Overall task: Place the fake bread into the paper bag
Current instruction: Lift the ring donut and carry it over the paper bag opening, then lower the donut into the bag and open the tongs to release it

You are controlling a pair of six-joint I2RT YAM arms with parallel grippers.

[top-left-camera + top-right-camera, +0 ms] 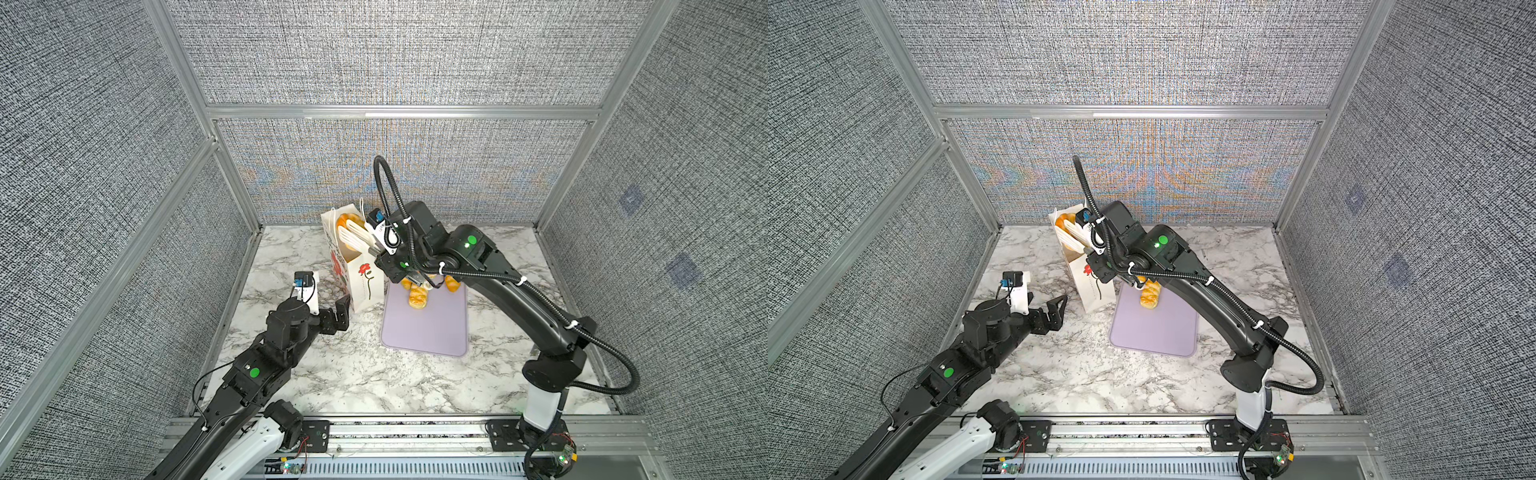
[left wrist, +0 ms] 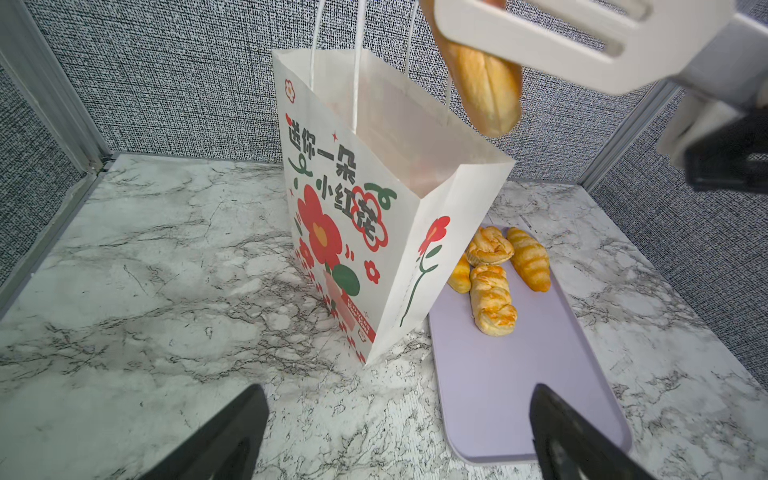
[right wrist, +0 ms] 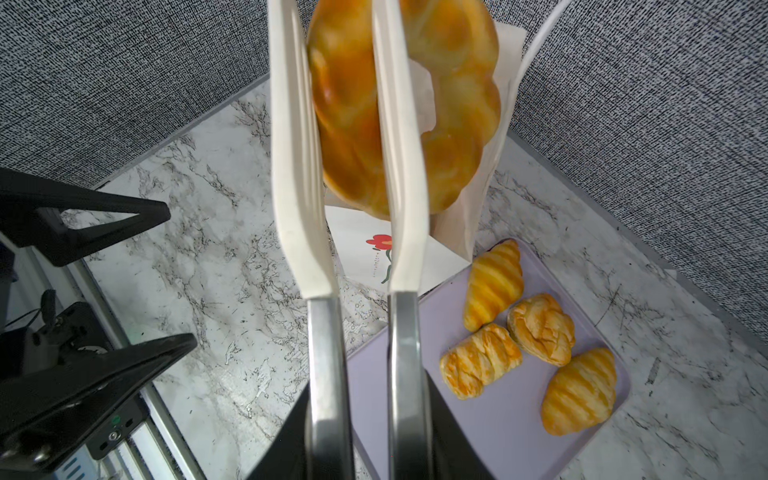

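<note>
The right gripper [image 3: 370, 432] is squeezed tight on white tongs [image 3: 299, 166]. The tongs pinch a ring-shaped bread [image 3: 457, 158] and hold it up over the open top of the paper bag [image 2: 332, 166]. The bag stands upright on the marble bench [image 2: 145, 270]. Four more breads, two croissants [image 3: 494, 282] and two twisty ones [image 3: 480, 365], lie on a purple tray [image 2: 519, 374] just beside the bag. The left gripper [image 2: 397, 399] is wide apart near the bag and holds nothing.

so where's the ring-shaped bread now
In a top view the ring-shaped bread is pinched in the white tongs over the open mouth of the paper bag, left of the purple tray.
</note>
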